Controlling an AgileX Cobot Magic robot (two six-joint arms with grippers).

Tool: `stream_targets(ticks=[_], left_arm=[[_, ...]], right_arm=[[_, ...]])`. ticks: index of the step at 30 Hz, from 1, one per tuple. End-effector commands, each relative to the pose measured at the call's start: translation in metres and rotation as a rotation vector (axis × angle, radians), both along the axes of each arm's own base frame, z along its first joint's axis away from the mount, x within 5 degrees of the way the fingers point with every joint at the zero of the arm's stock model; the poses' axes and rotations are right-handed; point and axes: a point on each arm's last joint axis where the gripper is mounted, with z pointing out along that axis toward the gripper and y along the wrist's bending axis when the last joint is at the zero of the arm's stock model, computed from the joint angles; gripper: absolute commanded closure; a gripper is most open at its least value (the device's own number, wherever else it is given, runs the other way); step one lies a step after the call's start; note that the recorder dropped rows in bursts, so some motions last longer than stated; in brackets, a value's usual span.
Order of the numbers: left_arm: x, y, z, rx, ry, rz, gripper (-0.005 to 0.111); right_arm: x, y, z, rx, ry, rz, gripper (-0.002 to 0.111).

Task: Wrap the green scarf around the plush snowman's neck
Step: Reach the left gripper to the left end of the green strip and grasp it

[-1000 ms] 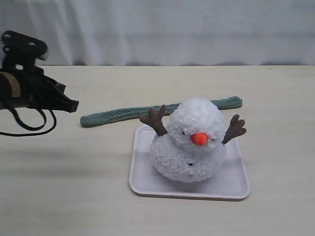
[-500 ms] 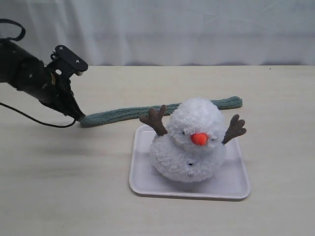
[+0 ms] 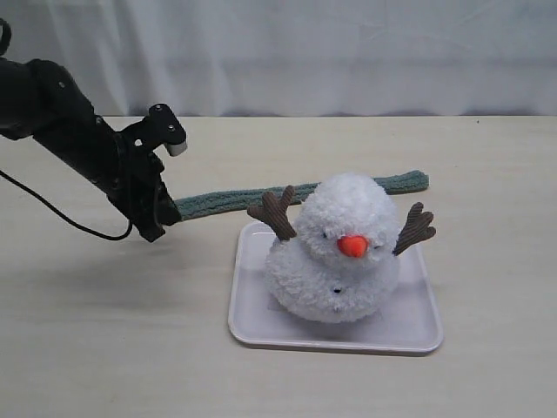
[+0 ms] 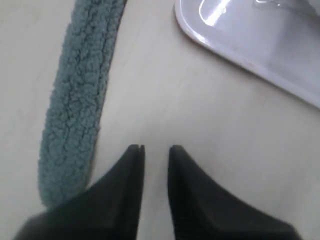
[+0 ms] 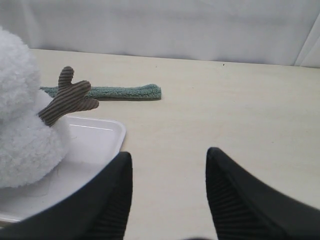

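Note:
The plush snowman [image 3: 339,252] sits upright on a white tray [image 3: 418,326], facing the camera, brown arms raised. Behind it the green scarf [image 3: 231,200] lies flat on the table, running from the left past the snowman's back to its other end [image 3: 405,182]. My left gripper [image 3: 161,222] is down at the scarf's left end. In the left wrist view, the left gripper [image 4: 155,149] has its jaws slightly apart over bare table, with the scarf [image 4: 75,110] just beside one finger. My right gripper [image 5: 167,157] is open and empty near the snowman [image 5: 20,105]; the scarf's far end [image 5: 125,92] lies beyond.
The tray's corner [image 4: 250,55] lies close to the left gripper. A pale curtain [image 3: 287,52] closes off the far table edge. The tray's rim [image 5: 102,132] sits beside the right gripper. The right arm is out of the exterior view.
The left arm has swung in from the left edge and dropped down to the scarf's left end. Scarf and snowman have not moved.

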Motion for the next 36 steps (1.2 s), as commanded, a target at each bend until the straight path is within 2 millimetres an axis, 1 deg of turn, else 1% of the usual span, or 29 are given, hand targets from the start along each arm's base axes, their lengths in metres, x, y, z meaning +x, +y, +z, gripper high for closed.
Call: stream_targets(ticks=[1,3,4,6,11,16,20,26,36], left_arm=[[0.001,-0.015,0.000,0.017,-0.095,-0.070,0.054],[0.001,-0.019,0.001,0.022,-0.122,-0.085,0.036],[0.002,-0.022,0.001,0.020,-0.142,-0.083,0.030],[0.003,-0.024,0.002,0.022,-0.166,-0.079,0.025],[0.006,-0.026,-0.006,0.033,-0.181,-0.074,0.025],[0.007,-0.026,-0.028,0.059,-0.148,-0.108,0.025],[0.010,-0.026,-0.042,0.081,-0.153,-0.127,0.025],[0.016,-0.024,-0.059,0.108,-0.189,-0.099,0.025],[0.020,-0.023,-0.075,0.135,-0.207,-0.101,0.025]], right_arm=[[0.000,0.000,0.000,0.007,-0.008,-0.003,0.064],[0.000,0.000,0.000,0.007,-0.008,-0.003,0.064],[0.000,0.000,0.000,0.007,-0.008,-0.003,0.064],[0.000,0.000,0.000,0.007,-0.008,-0.003,0.064],[0.000,0.000,0.000,0.007,-0.008,-0.003,0.064],[0.000,0.000,0.000,0.007,-0.008,-0.003,0.064],[0.000,0.000,0.000,0.007,-0.008,-0.003,0.064],[0.000,0.000,0.000,0.007,-0.008,-0.003,0.064],[0.000,0.000,0.000,0.007,-0.008,-0.003,0.064]])
